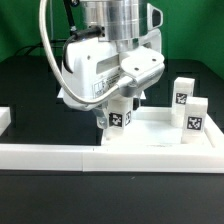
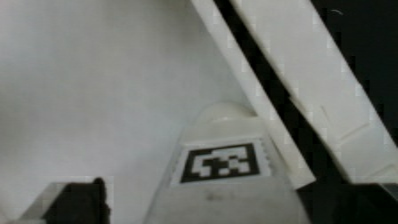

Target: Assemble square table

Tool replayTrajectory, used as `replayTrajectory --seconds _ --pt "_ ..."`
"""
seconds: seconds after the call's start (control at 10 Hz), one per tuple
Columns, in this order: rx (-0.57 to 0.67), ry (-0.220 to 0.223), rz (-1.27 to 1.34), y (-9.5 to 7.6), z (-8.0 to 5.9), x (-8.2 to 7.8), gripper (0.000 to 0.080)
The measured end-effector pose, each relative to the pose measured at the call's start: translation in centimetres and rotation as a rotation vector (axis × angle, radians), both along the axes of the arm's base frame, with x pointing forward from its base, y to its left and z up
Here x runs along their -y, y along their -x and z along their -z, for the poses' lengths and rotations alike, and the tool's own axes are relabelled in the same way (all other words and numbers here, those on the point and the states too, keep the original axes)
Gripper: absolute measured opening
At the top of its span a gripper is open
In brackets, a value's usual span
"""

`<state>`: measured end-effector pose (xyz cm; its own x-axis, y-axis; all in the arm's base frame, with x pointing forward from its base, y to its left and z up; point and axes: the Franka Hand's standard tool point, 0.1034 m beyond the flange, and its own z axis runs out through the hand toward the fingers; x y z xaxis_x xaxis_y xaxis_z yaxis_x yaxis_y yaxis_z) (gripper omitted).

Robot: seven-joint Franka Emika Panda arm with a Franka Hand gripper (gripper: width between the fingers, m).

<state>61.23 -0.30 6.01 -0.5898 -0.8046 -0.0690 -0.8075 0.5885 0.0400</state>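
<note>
Tabletop (image 1: 150,128) lies flat on the black worktop (image 1: 30,80), inside the white border wall (image 1: 60,153); a leg (image 1: 118,118) with a black-and-white tag, no readable writing, stands on it, between the fingers of the gripper (image 1: 118,110), which is wide open around it; the arm reaches straight down; two tagged legs (image 1: 188,108) stand near the tabletop's edge at the exterior view's right.

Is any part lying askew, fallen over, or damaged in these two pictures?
Nothing stands out. Two legs stand upright at the exterior view's right, beside the border wall. The gripper is down over another tagged leg, which also looks upright on the tabletop. No breakage is visible, though the arm hides much.
</note>
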Motion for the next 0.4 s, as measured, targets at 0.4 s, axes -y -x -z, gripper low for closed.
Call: replayTrajectory --seconds 0.4 --pt "-0.001 0.000 0.000 0.02 0.04 0.00 0.0649"
